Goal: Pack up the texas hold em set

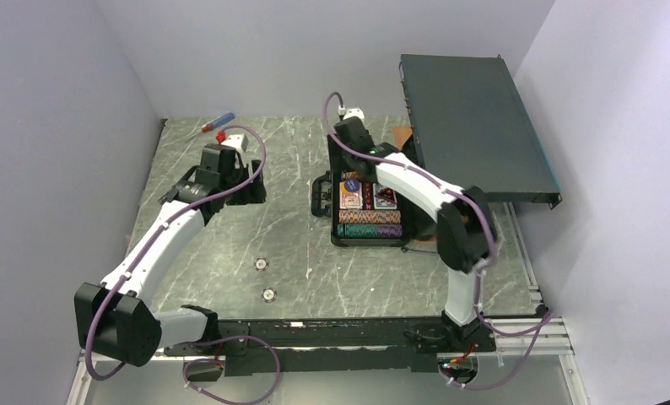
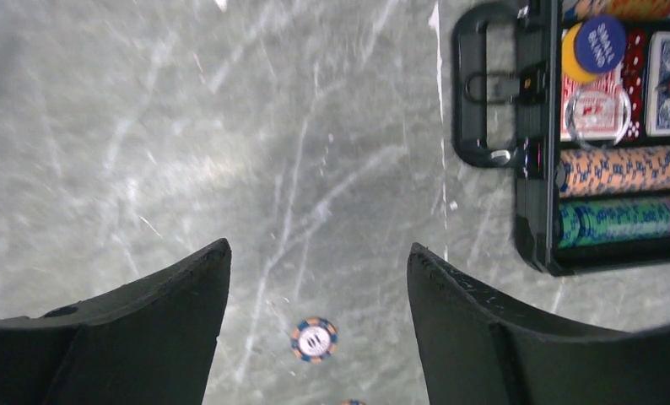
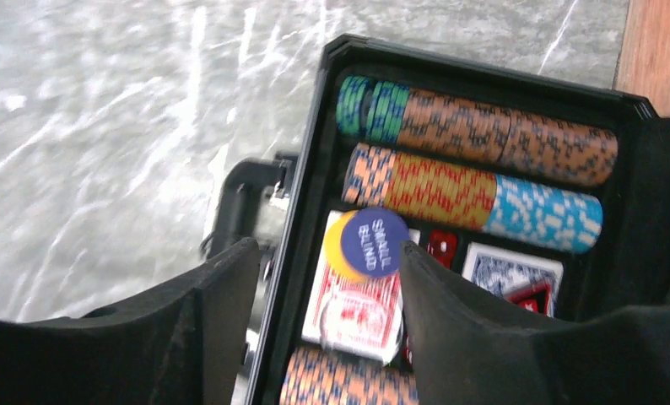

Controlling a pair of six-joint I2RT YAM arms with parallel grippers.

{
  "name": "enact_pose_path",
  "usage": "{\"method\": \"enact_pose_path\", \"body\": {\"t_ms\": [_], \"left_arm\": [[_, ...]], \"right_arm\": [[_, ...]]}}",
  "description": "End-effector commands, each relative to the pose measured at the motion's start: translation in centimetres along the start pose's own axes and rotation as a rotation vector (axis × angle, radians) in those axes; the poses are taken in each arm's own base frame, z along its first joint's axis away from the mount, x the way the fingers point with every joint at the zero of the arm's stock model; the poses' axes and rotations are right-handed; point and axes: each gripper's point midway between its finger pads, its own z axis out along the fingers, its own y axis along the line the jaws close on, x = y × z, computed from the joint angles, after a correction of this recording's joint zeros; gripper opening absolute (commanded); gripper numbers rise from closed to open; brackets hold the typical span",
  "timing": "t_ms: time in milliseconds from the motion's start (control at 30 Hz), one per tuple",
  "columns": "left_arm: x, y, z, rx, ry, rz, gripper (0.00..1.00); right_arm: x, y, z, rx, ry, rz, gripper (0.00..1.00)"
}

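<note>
The texas hold em set's dark case [image 1: 342, 239] lies open at mid-table, its black handle [image 2: 473, 94] toward the left. Inside are rows of striped chips [image 3: 483, 126], a red deck [image 3: 359, 297], a blue deck [image 3: 509, 268] and red dice [image 3: 441, 246]. A blue "small blind" button [image 3: 375, 242] rests on a yellow one over the red deck. My right gripper [image 3: 327, 246] hovers open over the case's left rim, holding nothing. My left gripper [image 2: 316, 249] hangs open over bare table, above a loose striped chip [image 2: 315, 339]. A second loose chip [image 1: 269, 294] lies nearer the arm bases.
A large flat dark rack box [image 1: 475, 126] fills the back right, overhanging just to the right of the case. A red-and-blue-handled screwdriver [image 1: 218, 124] lies at the back left. Grey walls close in three sides. The marbled table [image 1: 298, 245] spreads between the arms.
</note>
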Motion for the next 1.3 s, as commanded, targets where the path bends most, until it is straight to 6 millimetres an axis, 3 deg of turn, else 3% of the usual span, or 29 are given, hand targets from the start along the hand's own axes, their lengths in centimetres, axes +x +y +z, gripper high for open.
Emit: {"method": "enact_pose_path", "body": {"t_ms": [0, 200, 400, 600, 867, 1267], "left_arm": [[6.4, -0.7, 0.4, 0.028, 0.208, -0.161, 0.77], [13.2, -0.9, 0.7, -0.038, 0.396, -0.300, 0.74], [17.1, -1.3, 1.6, -0.133, 0.532, -0.302, 0.72], [18.7, -0.5, 2.3, -0.172, 0.584, -0.284, 0.70], [20.6, 0.1, 2.4, -0.199, 0.624, -0.286, 0.68], [21.3, 1.4, 3.2, -0.270, 0.625, -0.245, 0.59]], "right_arm": [[-2.1, 1.4, -7.3, -0.191, -0.087, -0.001, 0.66], [0.8, 1.5, -10.1, -0.284, -0.054, 0.008, 0.68], [1.2, 1.5, -11.1, -0.318, -0.066, 0.005, 0.69], [0.9, 1.7, -12.0, -0.346, -0.084, 0.003, 0.70], [1.1, 1.7, -11.7, -0.344, -0.080, 0.006, 0.70], [1.5, 1.8, -11.4, -0.342, -0.068, 0.005, 0.70]]}}
